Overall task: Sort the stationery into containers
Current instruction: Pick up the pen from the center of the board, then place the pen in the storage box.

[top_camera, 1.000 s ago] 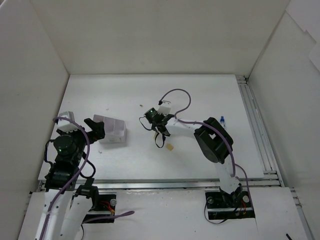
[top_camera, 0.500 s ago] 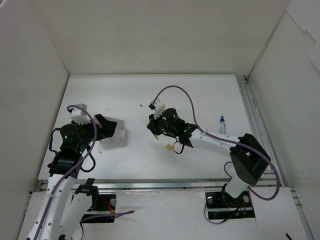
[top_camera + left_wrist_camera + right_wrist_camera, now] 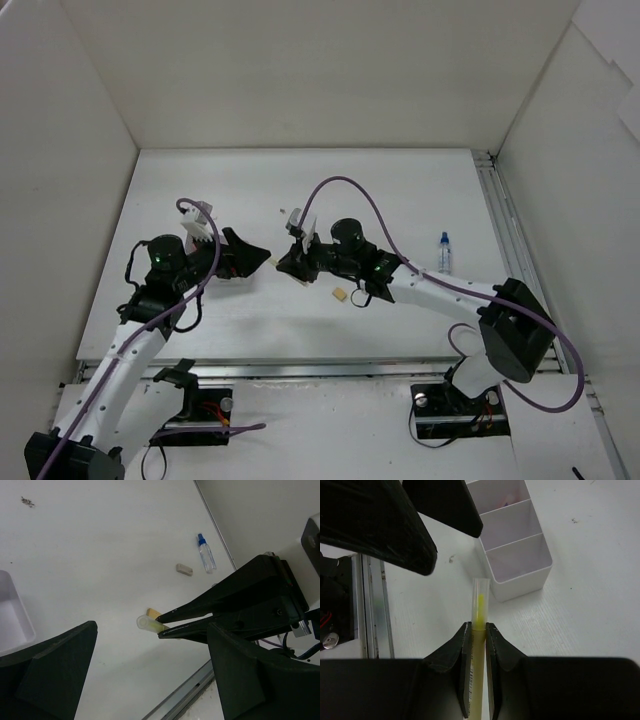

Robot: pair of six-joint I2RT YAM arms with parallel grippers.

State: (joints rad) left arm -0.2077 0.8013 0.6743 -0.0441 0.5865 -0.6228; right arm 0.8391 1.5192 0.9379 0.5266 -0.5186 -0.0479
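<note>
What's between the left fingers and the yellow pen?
Nothing: in the left wrist view the yellow pen, clamped by the right gripper, hangs clear between the open left fingers, with only table and a tan eraser behind.

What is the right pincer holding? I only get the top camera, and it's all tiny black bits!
Observer: The right wrist view shows it. The right pincer is shut on a yellow pen with a clear cap.
Operator: Where's the box?
Observer: In that same view, the white box shows just beside the pen's capped end. Its nearest compartment looks empty.
Operator: And the other pincer?
Observer: The left wrist view shows the left pincer open wide, with the pen's capped end pointing into its gap.
</note>
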